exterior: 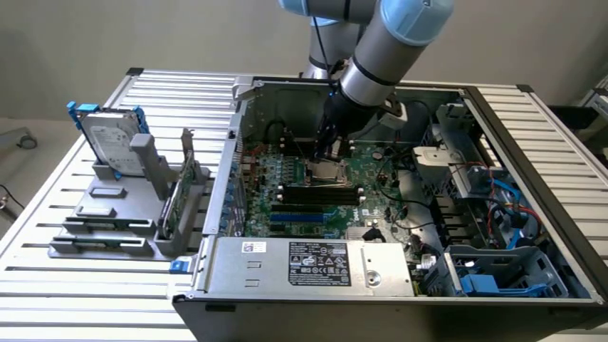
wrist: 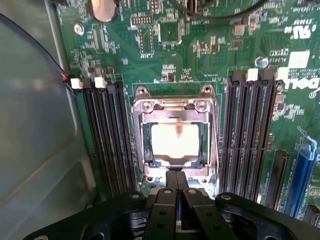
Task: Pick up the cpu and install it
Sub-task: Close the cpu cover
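Inside the open grey-and-black metal computer case (exterior: 399, 317), on the green motherboard (wrist: 200, 70), the dark square metal-framed socket (wrist: 175, 106) cradles the small flat silver-topped cpu (wrist: 175, 140), in the exterior view at six o'clock of the black fingers (wrist: 171, 179), which are pressed together and empty; a sideways brush could probably tilt the unclamped chip and bend contacts

At the middle of the frame, the cpu (wrist: 175, 140) is seen lying flat inside the metal-framed socket (wrist: 175, 106), its top washed out by glare. The socket is flanked on both sides by rows of black memory slots (wrist: 107, 140) on the green circuit board (wrist: 200, 45). The gripper (wrist: 175, 176) is seen with fingers pressed together, nothing between them, the tips at the socket's edge. A grey case wall (wrist: 35, 125) is seen beside one row of slots.
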